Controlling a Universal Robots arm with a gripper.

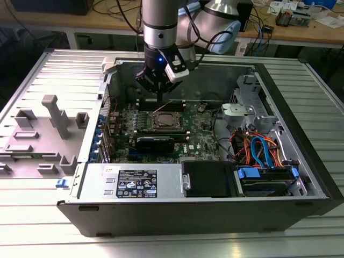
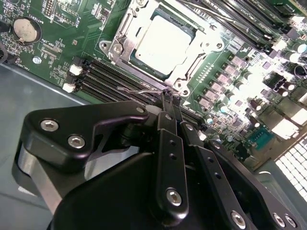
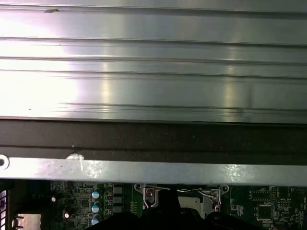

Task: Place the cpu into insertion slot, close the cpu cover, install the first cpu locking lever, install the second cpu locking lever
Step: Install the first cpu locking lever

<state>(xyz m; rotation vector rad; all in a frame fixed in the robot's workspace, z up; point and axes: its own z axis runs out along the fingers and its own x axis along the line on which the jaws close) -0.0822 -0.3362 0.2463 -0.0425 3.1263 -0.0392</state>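
The cpu (image 2: 163, 38), a square chip with a silver-grey top, lies in the insertion slot (image 2: 111, 53) on the green motherboard. The cpu cover (image 2: 199, 50) lies flat around it. In the exterior view the cpu (image 1: 165, 120) sits mid-board inside the open case, and a thin locking lever (image 1: 163, 109) slants up from the socket's far side. My gripper (image 1: 160, 95) hangs just above that far side. In the second wrist view its black fingers (image 2: 169, 124) are pressed together, and the gripper (image 2: 169, 96) tip is over the wire lever (image 2: 139, 89) near the socket corner.
Long black memory slots (image 2: 110, 81) run beside the socket under the gripper. A coin battery (image 2: 26, 29) sits on the board. A labelled power supply (image 1: 137, 183) and drive bay with blue and orange cables (image 1: 258, 150) fill the case front. Grey fixtures (image 1: 54, 115) stand outside on the exterior view's left.
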